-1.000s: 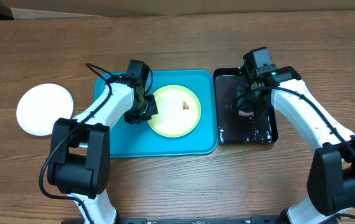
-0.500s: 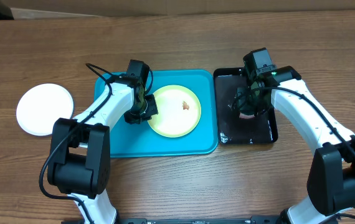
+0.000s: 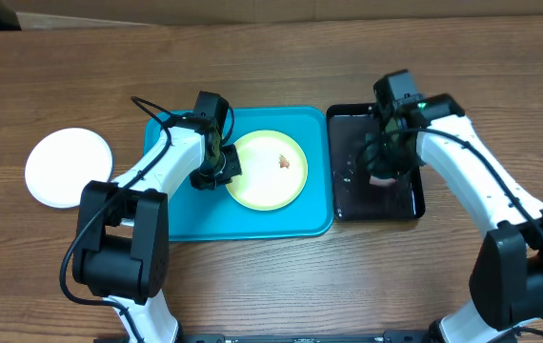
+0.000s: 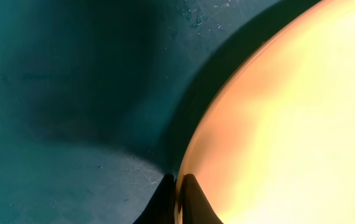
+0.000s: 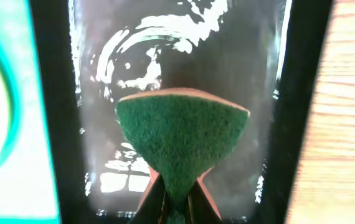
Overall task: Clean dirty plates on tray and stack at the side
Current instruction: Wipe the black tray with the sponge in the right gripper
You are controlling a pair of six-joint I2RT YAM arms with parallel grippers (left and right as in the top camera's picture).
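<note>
tray (image 3: 181, 217): turquoise-blue, plain; deep teal in left wrist view, few pale specks.
yellow-green plate (image 3: 257, 186): pale lime, lighter centre; glows yellow-orange in left wrist view.
smear (image 3: 285, 161): reddish-brown, 2 o'clock on yellow-green plate.
white plate (image 3: 69, 168): plain white, 9 o'clock of tray.
black tray (image 3: 348, 205): glossy black, white swirling glints.
sponge (image 5: 180, 140): dark green, grainy face, pinkish-tan edge.
table (image 3: 271, 286): mid-brown wood grain, darker streaks.
left arm (image 3: 162, 157), right arm (image 3: 462, 167): white links, black joints.
</note>
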